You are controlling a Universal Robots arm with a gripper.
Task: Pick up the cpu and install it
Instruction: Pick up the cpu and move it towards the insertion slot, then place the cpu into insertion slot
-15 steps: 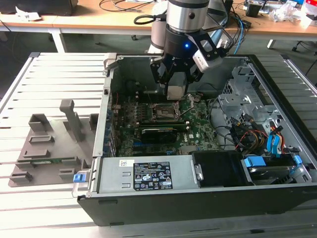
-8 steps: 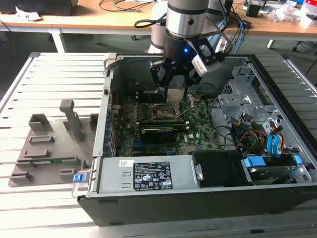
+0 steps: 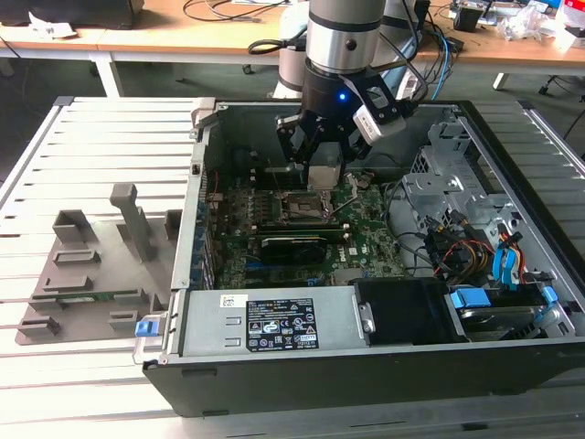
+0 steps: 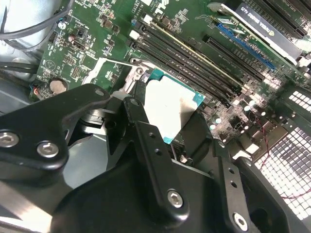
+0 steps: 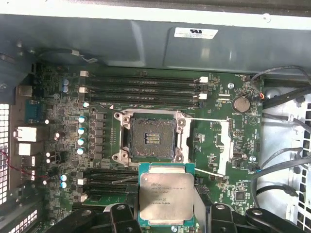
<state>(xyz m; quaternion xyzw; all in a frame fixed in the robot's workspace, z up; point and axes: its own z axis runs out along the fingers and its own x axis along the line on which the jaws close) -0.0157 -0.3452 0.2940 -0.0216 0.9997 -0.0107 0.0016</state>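
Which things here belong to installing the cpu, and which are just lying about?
In the job: cpu, gripped in the pincer; empty socket.
Lying about: memory slots, coin battery, grey holder blocks, coloured cables.

Slatted metal table (image 3: 91, 137) carries open computer case (image 3: 366, 389); grey holder fixture (image 3: 55, 293) just beside it.

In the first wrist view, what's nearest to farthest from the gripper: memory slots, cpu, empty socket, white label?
1. cpu, held in the gripper.
2. empty socket, just beyond it.
3. memory slots, past the socket.
4. white label, on the case wall.
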